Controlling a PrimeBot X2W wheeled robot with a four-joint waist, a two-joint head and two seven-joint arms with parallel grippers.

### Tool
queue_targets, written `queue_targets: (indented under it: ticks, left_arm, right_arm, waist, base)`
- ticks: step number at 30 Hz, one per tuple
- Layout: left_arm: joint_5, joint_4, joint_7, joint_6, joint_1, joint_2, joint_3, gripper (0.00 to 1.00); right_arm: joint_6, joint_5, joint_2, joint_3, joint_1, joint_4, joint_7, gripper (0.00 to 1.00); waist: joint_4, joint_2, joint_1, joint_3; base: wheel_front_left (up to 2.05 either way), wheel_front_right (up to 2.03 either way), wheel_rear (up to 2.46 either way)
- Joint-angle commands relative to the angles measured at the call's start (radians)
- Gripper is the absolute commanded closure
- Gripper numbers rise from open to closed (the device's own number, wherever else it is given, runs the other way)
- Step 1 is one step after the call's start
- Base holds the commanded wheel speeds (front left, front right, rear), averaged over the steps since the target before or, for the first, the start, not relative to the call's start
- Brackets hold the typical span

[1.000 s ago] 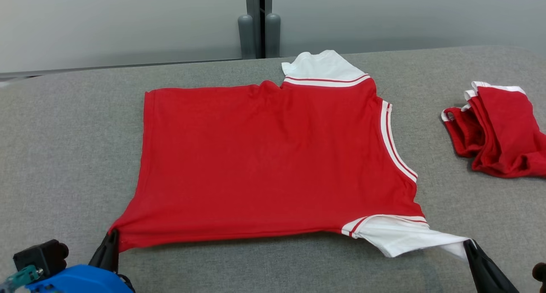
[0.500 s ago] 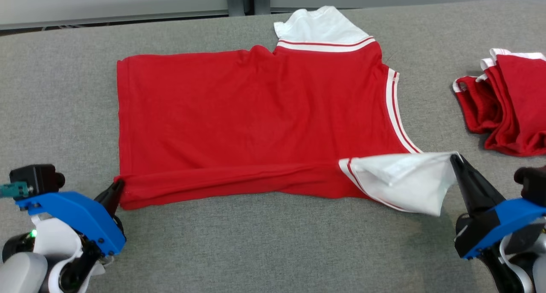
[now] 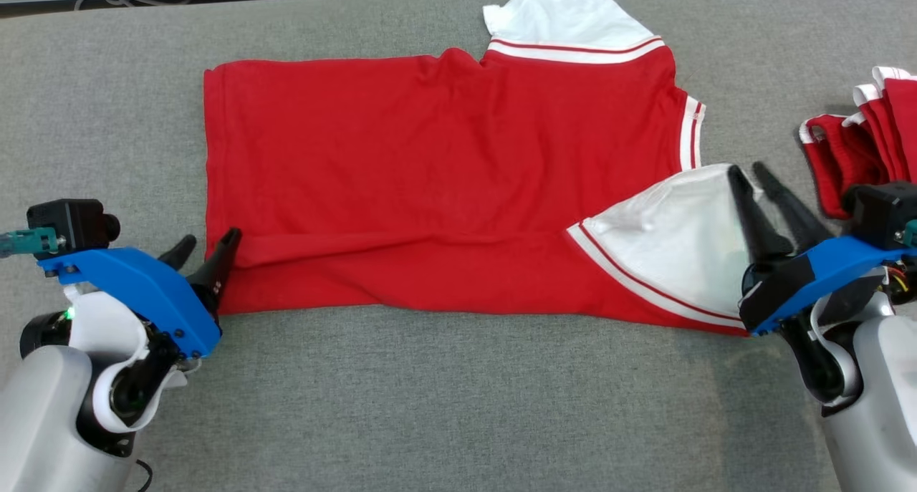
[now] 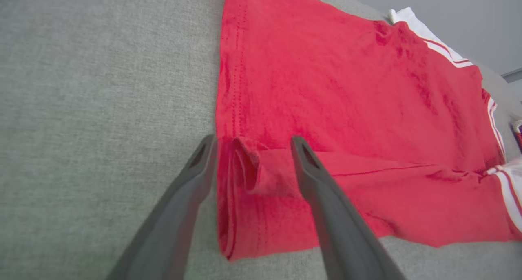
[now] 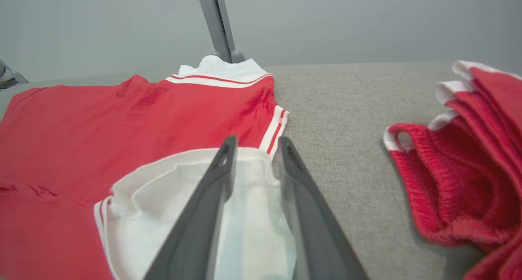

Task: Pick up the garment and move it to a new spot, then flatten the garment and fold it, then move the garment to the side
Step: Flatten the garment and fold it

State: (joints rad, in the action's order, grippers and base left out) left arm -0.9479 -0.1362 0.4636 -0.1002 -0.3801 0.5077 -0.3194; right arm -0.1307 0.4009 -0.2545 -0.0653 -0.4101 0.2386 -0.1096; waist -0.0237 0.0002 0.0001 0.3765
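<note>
The garment [image 3: 444, 170] is a red shirt with white sleeves, lying flat on the grey table [image 3: 444, 406]. Its near edge is folded over onto the body. My left gripper [image 3: 210, 238] stands open at the folded near-left corner, one finger either side of the hem [image 4: 248, 174], cloth loose between them. My right gripper [image 3: 747, 168] stands over the near white sleeve [image 3: 673, 241], which is turned back onto the shirt. Its fingers are a little apart, with the white sleeve [image 5: 163, 198] lying slack under them. The far sleeve [image 3: 566, 16] points away.
A pile of folded red-and-white clothes [image 3: 874, 134] lies at the table's right edge, close beside my right wrist; it shows again as red ribbed cloth [image 5: 461, 178] in the right wrist view. Bare grey surface runs along the near and left sides.
Both grippers carried the garment's near edge and sleeve away from me, folding them over the body, then opened and let go. The head camera tilted down.
</note>
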Motion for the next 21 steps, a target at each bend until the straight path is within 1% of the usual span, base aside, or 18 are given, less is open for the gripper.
queue_targets:
  ticks: [1, 3, 5, 9, 10, 11, 15, 21]
  left_arm:
    - [0.032, -0.007, -0.043, 0.014, -0.016, 0.0, -0.003, 0.0]
    - [0.081, -0.01, -0.126, 0.022, -0.015, -0.004, -0.007, 0.0]
    - [0.136, -0.004, -0.23, 0.016, -0.003, -0.022, -0.007, 0.0]
    - [0.232, 0.02, -0.444, -0.011, 0.039, -0.055, 0.002, 0.0]
    - [0.273, 0.034, -0.525, -0.03, 0.065, -0.066, 0.002, 0.0]
    - [0.296, 0.044, -0.563, -0.042, 0.08, -0.071, -0.001, 0.0]
    - [0.373, 0.079, -0.66, -0.087, 0.143, -0.083, -0.021, 0.0]
    - [0.43, 0.115, -0.705, -0.139, 0.238, -0.098, -0.037, 0.0]
  right_arm:
    - [0.0, -0.004, -0.005, -0.009, -0.025, 0.021, 0.049, 0.0]
    - [0.0, -0.024, -0.011, -0.025, -0.033, 0.045, 0.116, 0.0]
    - [0.0, -0.054, -0.016, -0.028, -0.03, 0.056, 0.188, 0.0]
    - [0.0, -0.14, 0.008, 0.003, 0.023, 0.028, 0.296, 0.0]
    - [0.0, -0.175, 0.029, 0.028, 0.057, -0.011, 0.318, 0.0]
    - [0.0, -0.188, 0.04, 0.042, 0.076, -0.031, 0.321, 0.0]
    - [0.0, -0.236, 0.089, 0.077, 0.176, -0.133, 0.314, 0.0]
    - [0.0, -0.269, 0.146, 0.107, 0.322, -0.263, 0.275, 0.0]
  waist:
    - [0.003, -0.0002, -0.0001, 0.002]
    - [0.005, -0.0002, -0.0001, 0.003]
    - [0.009, -0.0002, -0.0001, -0.002]
    - [0.015, -0.0002, -0.0001, -0.023]
    - [0.015, -0.0002, -0.0001, -0.035]
    - [0.015, -0.0002, -0.0001, -0.043]
    - [0.014, -0.0002, -0.0001, -0.072]
    - [0.013, -0.0002, -0.0001, -0.107]
  base:
    - [0.0, 0.0, 0.0]
    - [0.0, 0.0, 0.0]
    - [0.0, 0.0, 0.0]
    - [0.0, 0.0, 0.0]
    - [0.0, 0.0, 0.0]
    - [0.0, 0.0, 0.0]
    - [0.0, 0.0, 0.0]
    - [0.0, 0.0, 0.0]
